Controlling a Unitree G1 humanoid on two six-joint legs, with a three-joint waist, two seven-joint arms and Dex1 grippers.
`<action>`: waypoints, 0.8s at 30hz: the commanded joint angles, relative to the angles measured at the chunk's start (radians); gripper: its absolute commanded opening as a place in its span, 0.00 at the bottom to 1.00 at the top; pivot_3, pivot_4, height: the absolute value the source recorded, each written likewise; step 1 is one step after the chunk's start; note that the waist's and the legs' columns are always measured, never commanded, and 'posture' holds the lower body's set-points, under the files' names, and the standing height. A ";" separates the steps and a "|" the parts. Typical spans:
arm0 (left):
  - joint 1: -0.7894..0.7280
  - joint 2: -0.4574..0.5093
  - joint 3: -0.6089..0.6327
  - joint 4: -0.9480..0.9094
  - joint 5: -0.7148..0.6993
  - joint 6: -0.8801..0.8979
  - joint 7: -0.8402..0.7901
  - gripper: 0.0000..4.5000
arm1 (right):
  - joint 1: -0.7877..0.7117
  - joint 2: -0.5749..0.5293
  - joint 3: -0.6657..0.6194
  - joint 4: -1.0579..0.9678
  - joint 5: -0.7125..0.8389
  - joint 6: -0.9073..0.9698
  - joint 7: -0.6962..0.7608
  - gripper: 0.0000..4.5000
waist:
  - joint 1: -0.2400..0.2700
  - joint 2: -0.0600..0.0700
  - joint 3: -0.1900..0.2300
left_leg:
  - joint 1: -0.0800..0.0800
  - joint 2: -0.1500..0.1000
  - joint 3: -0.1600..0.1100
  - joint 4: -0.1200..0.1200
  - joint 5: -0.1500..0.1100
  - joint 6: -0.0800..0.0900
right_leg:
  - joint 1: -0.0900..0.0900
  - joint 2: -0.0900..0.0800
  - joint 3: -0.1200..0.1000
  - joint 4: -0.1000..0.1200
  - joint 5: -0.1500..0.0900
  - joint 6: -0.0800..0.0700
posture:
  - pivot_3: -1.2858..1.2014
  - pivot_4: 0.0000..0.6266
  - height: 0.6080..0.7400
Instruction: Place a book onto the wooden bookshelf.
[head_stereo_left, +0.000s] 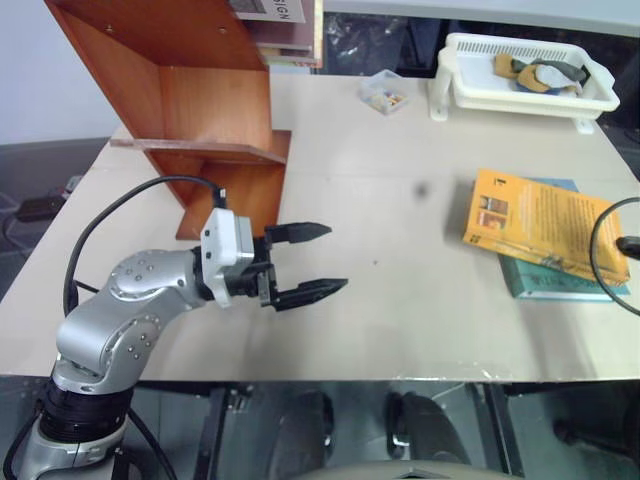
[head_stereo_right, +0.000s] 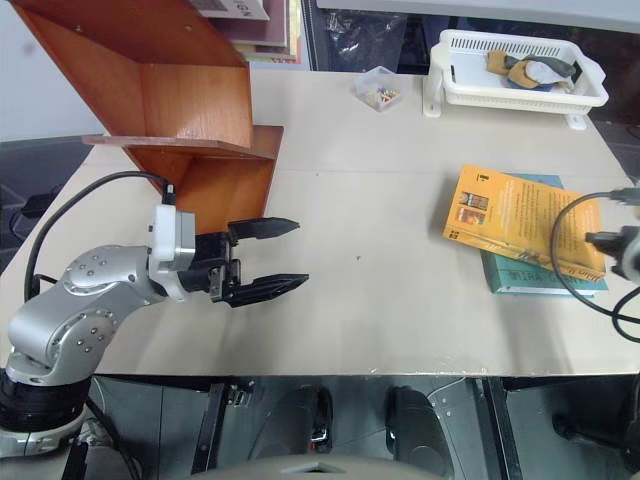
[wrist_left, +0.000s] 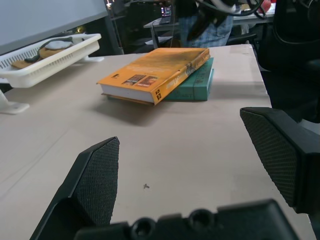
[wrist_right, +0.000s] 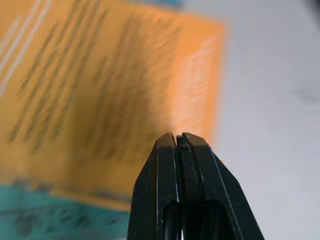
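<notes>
The book (head_stereo_left: 540, 222) lies flat on a teal-green book (head_stereo_left: 560, 278) at the table's (head_stereo_left: 380, 300) right side, well apart from the wooden bookshelf (head_stereo_left: 200, 90). The left end effector (head_stereo_left: 310, 262) hovers spread wide and empty near the shelf; the right end effector (wrist_right: 180, 140) is pressed together, empty, just above the book.

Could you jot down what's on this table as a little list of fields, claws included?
book: orange-yellow book lying flat on a teal book
bookshelf: wooden bookshelf, far left of the table
basket: white basket, far right
left claw: open, empty, above the table
right claw: shut, empty, over the orange-yellow book
</notes>
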 joint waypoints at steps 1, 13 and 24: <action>-0.010 -0.009 -0.006 -0.011 -0.004 -0.012 -0.004 1.00 | -0.009 -0.009 -0.011 0.065 -0.055 -0.051 -0.047 0.03 | -0.001 0.000 0.000 | 0.000 0.000 0.001 0.000 0.000 0.000 | 0.000 0.000 0.000 0.000 0.000 0.000 | 0.52 0.24 1.00; 0.015 0.001 0.023 -0.045 -0.020 0.009 0.029 1.00 | -0.222 -0.016 -0.029 0.599 -0.057 -0.282 -0.060 0.03 | -0.012 0.001 0.000 | 0.001 0.000 0.002 -0.001 0.000 0.000 | -0.001 0.001 0.002 0.000 0.001 -0.002 | 0.52 0.24 1.00; 0.025 0.006 0.036 -0.067 -0.032 0.025 0.050 1.00 | -0.339 -0.003 -0.037 0.799 -0.054 -0.279 -0.140 0.03 | -0.019 0.001 0.000 | 0.001 0.000 0.002 -0.001 0.000 0.000 | -0.001 0.000 0.002 0.000 0.001 -0.001 | 0.52 0.24 1.00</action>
